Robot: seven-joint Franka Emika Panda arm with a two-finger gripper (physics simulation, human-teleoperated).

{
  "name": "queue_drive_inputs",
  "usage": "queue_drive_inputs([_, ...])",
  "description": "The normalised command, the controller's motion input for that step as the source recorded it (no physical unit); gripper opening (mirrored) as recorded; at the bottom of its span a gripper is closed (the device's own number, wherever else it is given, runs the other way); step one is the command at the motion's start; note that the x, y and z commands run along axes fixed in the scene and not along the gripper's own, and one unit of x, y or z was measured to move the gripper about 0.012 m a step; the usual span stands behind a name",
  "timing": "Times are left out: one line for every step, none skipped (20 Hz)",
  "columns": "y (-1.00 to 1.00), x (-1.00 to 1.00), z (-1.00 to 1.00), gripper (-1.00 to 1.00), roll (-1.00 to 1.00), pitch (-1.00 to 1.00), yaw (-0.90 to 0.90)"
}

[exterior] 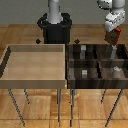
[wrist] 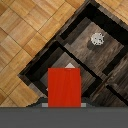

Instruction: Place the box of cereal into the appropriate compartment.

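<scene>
- We see the gripper (exterior: 114, 34) clamped on the box of cereal (wrist: 64, 88).
- The box hangs above the appropriate compartment (exterior: 117, 52), directly over its tall grey block (exterior: 113, 51).

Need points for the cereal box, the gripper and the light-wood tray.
cereal box (wrist: 64, 88), wrist view, middle of its red face.
gripper (exterior: 114, 31), exterior view, between the fingertips, above the dark bin's far corner.
light-wood tray (exterior: 34, 81), exterior view, near wall.
</scene>
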Motion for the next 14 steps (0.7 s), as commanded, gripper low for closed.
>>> queue_drive_inputs([0.0, 0.0, -1.0, -1.0, 0.0, 0.0, 0.0])
queue_drive_inputs([0.0, 0.0, -1.0, -1.0, 0.0, 0.0, 0.0])
queue_drive_inputs([0.0, 0.0, -1.0, -1.0, 0.0, 0.0, 0.0])
queue_drive_inputs([0.0, 0.0, -1.0, -1.0, 0.0, 0.0, 0.0])
queue_drive_inputs([0.0, 0.0, -1.0, -1.0, 0.0, 0.0, 0.0])
queue_drive_inputs([0.0, 0.0, -1.0, -1.0, 0.0, 0.0, 0.0])
queue_drive_inputs([0.0, 0.0, -1.0, -1.0, 0.0, 0.0, 0.0])
queue_drive_inputs([0.0, 0.0, -1.0, -1.0, 0.0, 0.0, 0.0])
queue_drive_inputs([0.0, 0.0, -1.0, -1.0, 0.0, 0.0, 0.0])
queue_drive_inputs([0.0, 0.0, -1.0, -1.0, 0.0, 0.0, 0.0])
queue_drive_inputs([0.0, 0.0, -1.0, -1.0, 0.0, 0.0, 0.0])
queue_drive_inputs([0.0, 0.0, 0.0, 1.0, 0.0, 0.0, 0.0])
queue_drive_inputs([0.0, 0.0, 0.0, 1.0, 0.0, 0.0, 0.0])
queue_drive_inputs([0.0, 0.0, 0.0, 1.0, 0.0, 0.0, 0.0])
